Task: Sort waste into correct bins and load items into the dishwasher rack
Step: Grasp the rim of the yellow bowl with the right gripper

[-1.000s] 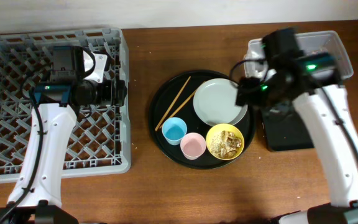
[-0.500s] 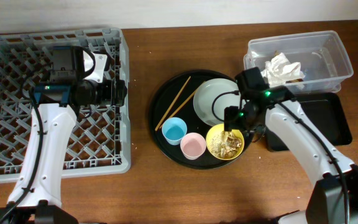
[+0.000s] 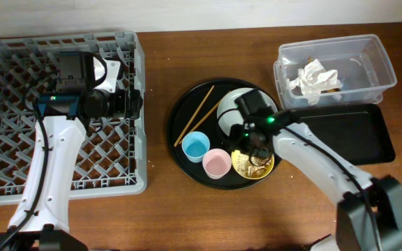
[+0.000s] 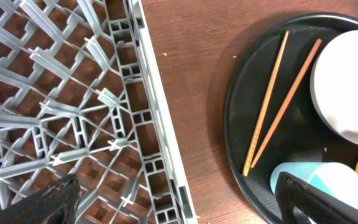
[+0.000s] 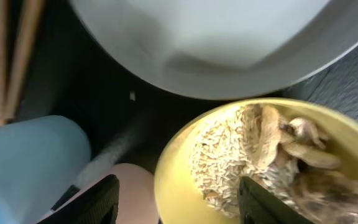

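The right arm has swung from the clear plastic rectangular tub at upper right down to lower centre. Its fingers are now spread over the yellow bowl of brownish shredded scraps. This uncovers the crumpled white napkin in the tub.

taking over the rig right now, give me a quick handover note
Left gripper: open and empty, over the right edge of the rack.
Right gripper: open, just above the yellow bowl holding the food scraps.
Done: napkin is in the clear tub.
Left: scraps to a bin (black tray looks bare); plate, bowl, blue cup, pink cup and chopsticks sit on the round tray, none in the rack.
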